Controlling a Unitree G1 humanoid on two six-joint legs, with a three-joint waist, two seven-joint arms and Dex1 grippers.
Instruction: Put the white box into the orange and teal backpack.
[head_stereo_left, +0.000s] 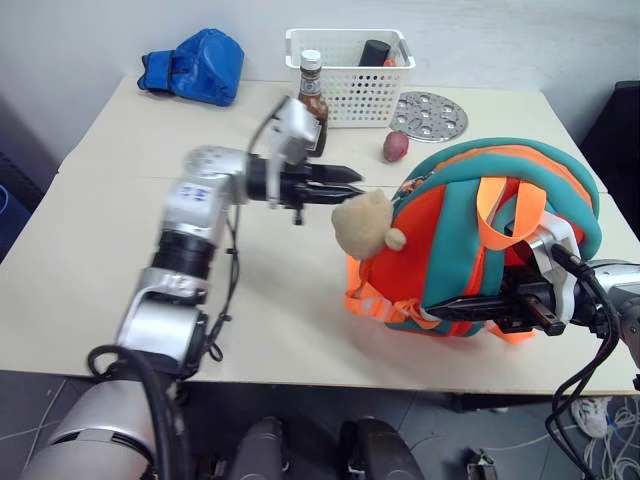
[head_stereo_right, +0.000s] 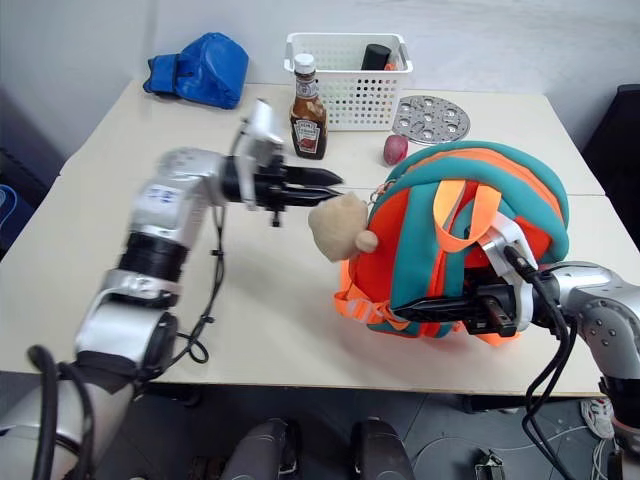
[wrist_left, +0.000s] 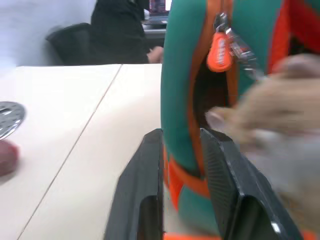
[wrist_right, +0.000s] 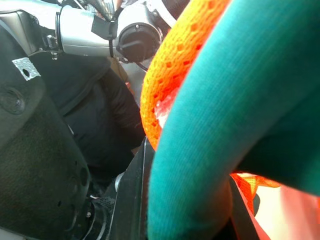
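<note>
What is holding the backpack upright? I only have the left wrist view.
Observer: The right gripper is shut on a teal strap low on the backpack.
Operator: And the blurry beige thing?
Observer: A plush charm hanging on the backpack, right by the tips of the left gripper. I cannot tell if they touch.
Operator: Anything behind my arm?
Observer: A ketchup bottle stands upright in front of a white basket.

The ketchup bottle (head_stereo_right: 308, 122) carries a label that reads HEINZ; nothing else bears legible text.
</note>
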